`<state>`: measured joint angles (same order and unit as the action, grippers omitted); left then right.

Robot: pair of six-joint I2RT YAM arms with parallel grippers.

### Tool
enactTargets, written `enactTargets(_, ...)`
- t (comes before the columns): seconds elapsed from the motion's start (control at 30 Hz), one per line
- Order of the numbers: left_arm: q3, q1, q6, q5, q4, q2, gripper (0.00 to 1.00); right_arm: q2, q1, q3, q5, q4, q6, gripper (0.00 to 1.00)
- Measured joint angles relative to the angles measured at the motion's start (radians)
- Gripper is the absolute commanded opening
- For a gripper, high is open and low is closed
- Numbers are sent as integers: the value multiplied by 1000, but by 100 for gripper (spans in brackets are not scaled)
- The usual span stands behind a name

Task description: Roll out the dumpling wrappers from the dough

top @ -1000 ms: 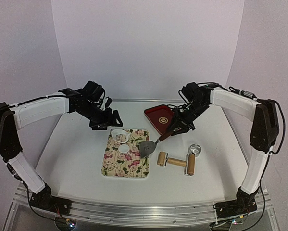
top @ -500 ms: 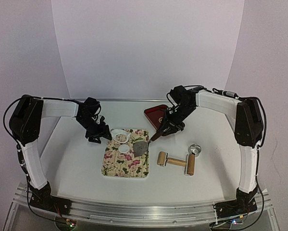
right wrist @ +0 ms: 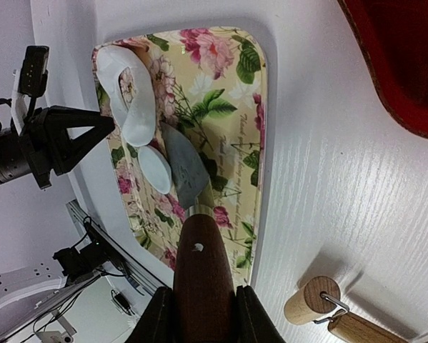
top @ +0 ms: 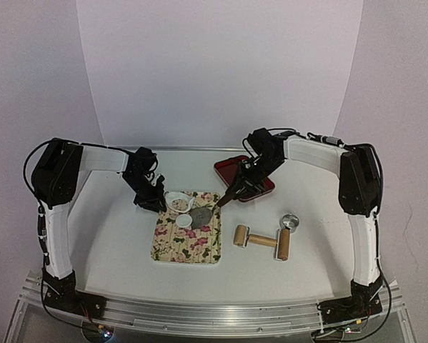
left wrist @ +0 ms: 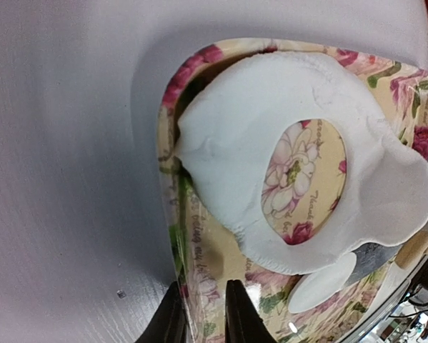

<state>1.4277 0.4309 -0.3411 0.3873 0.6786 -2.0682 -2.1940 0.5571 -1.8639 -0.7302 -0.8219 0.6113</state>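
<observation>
A floral tray (top: 192, 246) holds a dough sheet (top: 176, 200) with a round hole cut in it. Just in front of it lies one dumpling wrapper (top: 184, 221), a small white disc. My left gripper (left wrist: 203, 283) sits at the tray's (left wrist: 199, 243) far-left edge, jaws closed on the rim, one finger outside and one inside, near the dough sheet (left wrist: 228, 143). My right gripper (right wrist: 203, 291) is shut on the brown handle of a spatula. Its grey blade (right wrist: 185, 168) lies flat on the tray, touching the wrapper (right wrist: 155, 169).
A red tray (top: 236, 170) stands behind the right gripper (top: 241, 187). A wooden rolling pin (top: 260, 241) lies right of the floral tray, with a shiny metal ring cutter (top: 290, 221) beyond it.
My left gripper came down to the floral tray's far-left rim and closed on it. The right arm slid the spatula blade left until it met the wrapper.
</observation>
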Motion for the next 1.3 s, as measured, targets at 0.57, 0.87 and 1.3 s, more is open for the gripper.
enactTargets(0.57, 40, -4, 4, -16, 54, -27, 0, -79, 0, -39, -126, 10, -37, 0)
enactTargets(0.87, 44, -4, 1, -16, 56, -30, 0, -111, 0, -41, -178, 16, -70, 0)
enactTargets(1.3, 45, -4, 1, -12, 56, -31, 0, -171, 41, -104, -188, 57, -70, 0)
